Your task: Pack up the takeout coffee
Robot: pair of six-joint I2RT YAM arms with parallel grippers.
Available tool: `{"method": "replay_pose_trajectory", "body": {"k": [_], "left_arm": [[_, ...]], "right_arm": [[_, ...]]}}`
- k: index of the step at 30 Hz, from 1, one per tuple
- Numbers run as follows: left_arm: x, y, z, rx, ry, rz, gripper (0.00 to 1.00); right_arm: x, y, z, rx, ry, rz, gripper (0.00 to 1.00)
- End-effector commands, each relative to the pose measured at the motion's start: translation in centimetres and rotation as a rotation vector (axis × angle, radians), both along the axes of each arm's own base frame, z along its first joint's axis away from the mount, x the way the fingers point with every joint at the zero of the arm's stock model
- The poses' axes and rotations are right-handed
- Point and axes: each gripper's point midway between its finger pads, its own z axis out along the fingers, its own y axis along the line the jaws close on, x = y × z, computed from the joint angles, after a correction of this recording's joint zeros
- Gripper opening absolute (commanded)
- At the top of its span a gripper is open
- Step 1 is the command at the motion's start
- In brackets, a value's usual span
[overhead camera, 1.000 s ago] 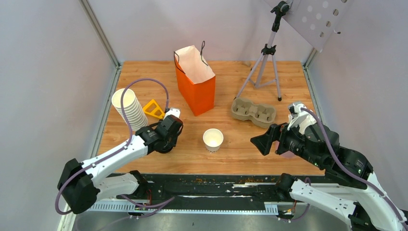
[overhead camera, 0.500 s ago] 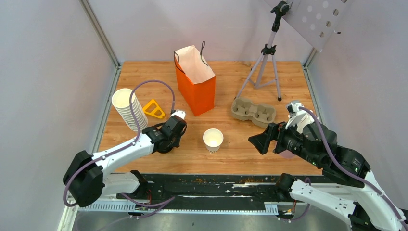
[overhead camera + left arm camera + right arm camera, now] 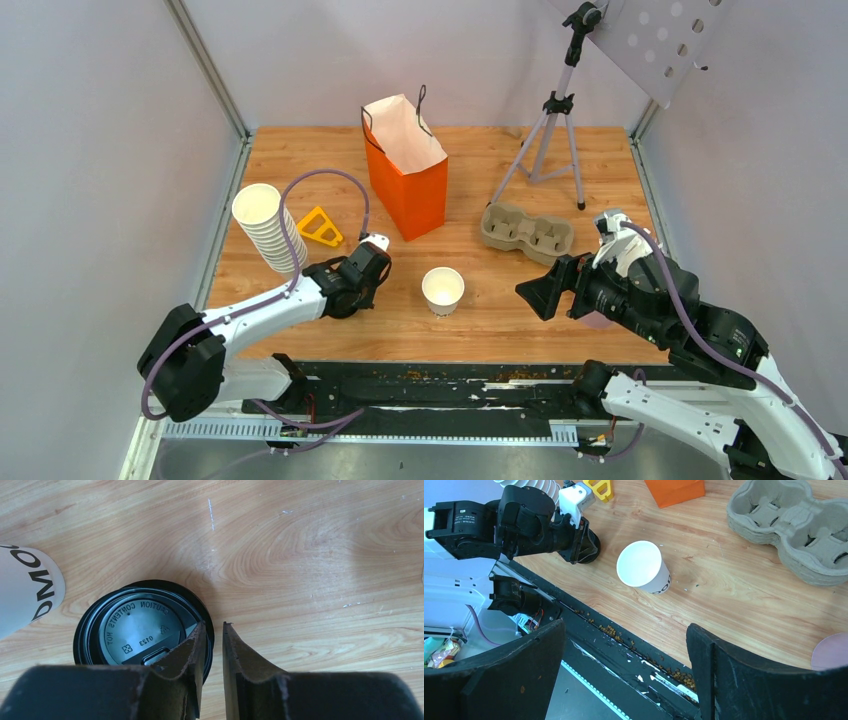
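Note:
No capped coffee cup is in view. A lidless white cup stands at mid-table; it also shows in the right wrist view and at the left wrist view's edge. Loose black lids lie stacked on the wood left of it. My left gripper is low over them, its jaws nearly together with a narrow slit, the left fingertip over the lid's right rim. My right gripper hangs open and empty above the near table edge. The orange paper bag stands open behind.
A tall stack of lidless white cups and a yellow wedge sit at the left. A cardboard cup carrier lies right of the bag, a tripod behind it. A pink disc lies near the right arm.
My left gripper has crept a little right and forward over the lids. The right gripper has edged slightly left. The cup and bag have not moved.

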Motion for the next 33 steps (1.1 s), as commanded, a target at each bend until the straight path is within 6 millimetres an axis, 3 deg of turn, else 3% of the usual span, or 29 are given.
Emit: {"method": "replay_pose_trajectory", "body": {"k": [1,6,15,33], "left_arm": [[0.4,-0.1,0.3,-0.008,-0.027,-0.013,0.26],[0.3,0.1,0.3,0.01,-0.022,-0.016,0.23],[0.6,-0.2,2.0,-0.013,-0.047,-0.02,0.0],[0.4,-2.0,8.5,-0.178,-0.098,-0.037,0.0]], "right_arm": [[0.3,0.4,0.9,0.041,-0.022,-0.002,0.9],[0.2,0.3,1.1,0.047,-0.029,-0.006,0.9],[0.3,0.2,0.9,0.042,-0.029,-0.01,0.9],[0.6,0.6,0.4,0.038,-0.034,-0.003,0.9]]}}
